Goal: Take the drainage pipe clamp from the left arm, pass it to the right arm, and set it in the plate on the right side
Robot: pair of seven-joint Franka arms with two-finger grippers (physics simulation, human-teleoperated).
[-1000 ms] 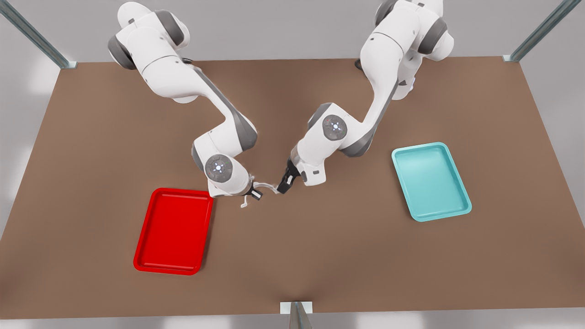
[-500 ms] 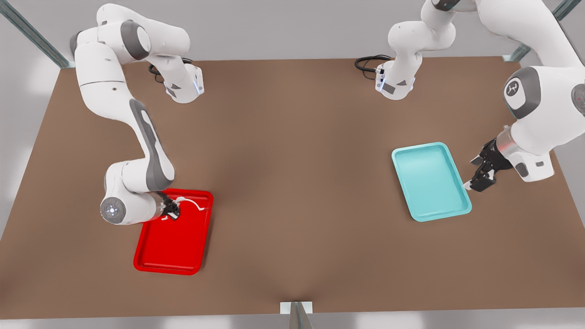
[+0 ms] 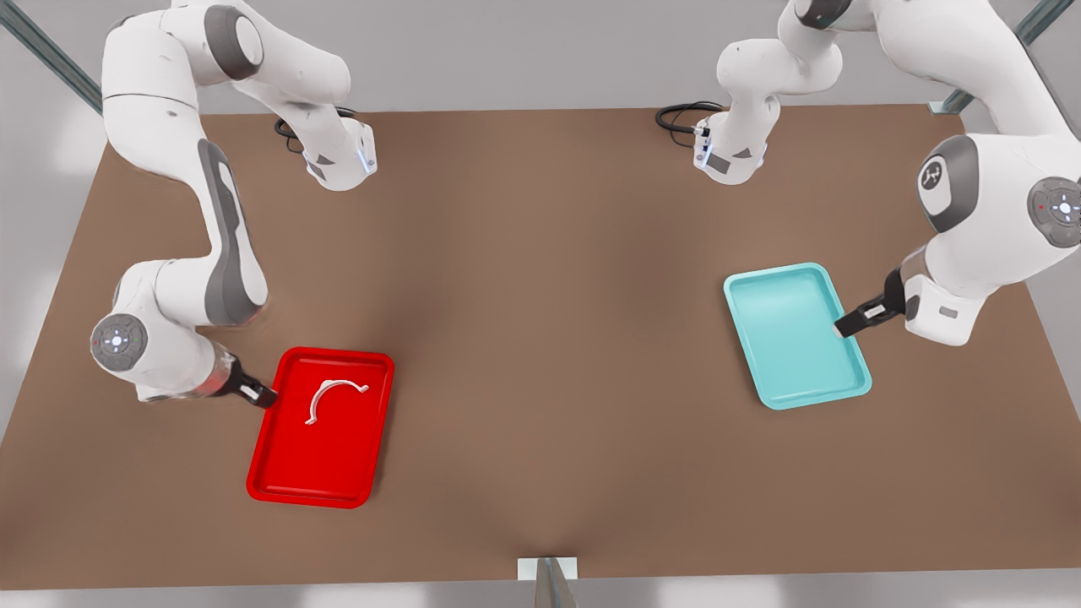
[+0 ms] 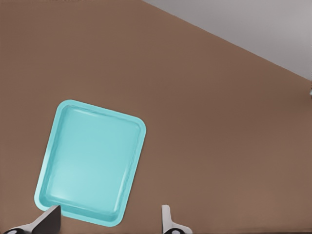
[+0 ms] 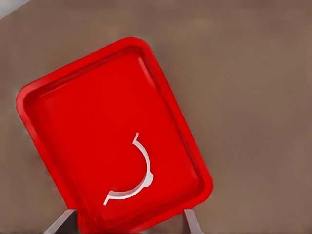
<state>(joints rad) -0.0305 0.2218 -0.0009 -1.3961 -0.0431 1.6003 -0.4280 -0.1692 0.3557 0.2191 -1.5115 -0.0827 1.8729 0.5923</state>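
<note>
On the front view's left, your right gripper [image 3: 263, 397] hovers at the left rim of the plate [image 3: 270, 460], well above the table [image 3: 540, 338]. The right wrist view shows its two fingertips [image 5: 63, 223] spread wide apart with nothing between them. Just beside it, the drainage pipe clamp [image 3: 331, 395] lies flat on the red floor of the plate, in the half nearer the arms' bases, apart from the gripper and clear of the rim.

You see the clamp as a thin white half-round strap, a small flat foot tab turned out at each end [image 5: 136, 170]. Judge it light and stiff, likely a hard smooth plastic or metal that could slide or spin on the slick tray floor if nudged. Should you need to take it again, the crown of the arch looks the best hold, jaws closing across the narrow strap; the tabs are small and lie close to the floor, so pinching there risks scraping the tray.

Across the table to the front view's right, the teal tray [image 3: 764, 350] sits with nothing in it. Your left gripper [image 3: 847, 323] hangs over its far-right edge, waiting; the left wrist view shows its fingertips [image 4: 166, 219] held well apart, holding nothing.

From how things lie, the placing looks done.
</note>
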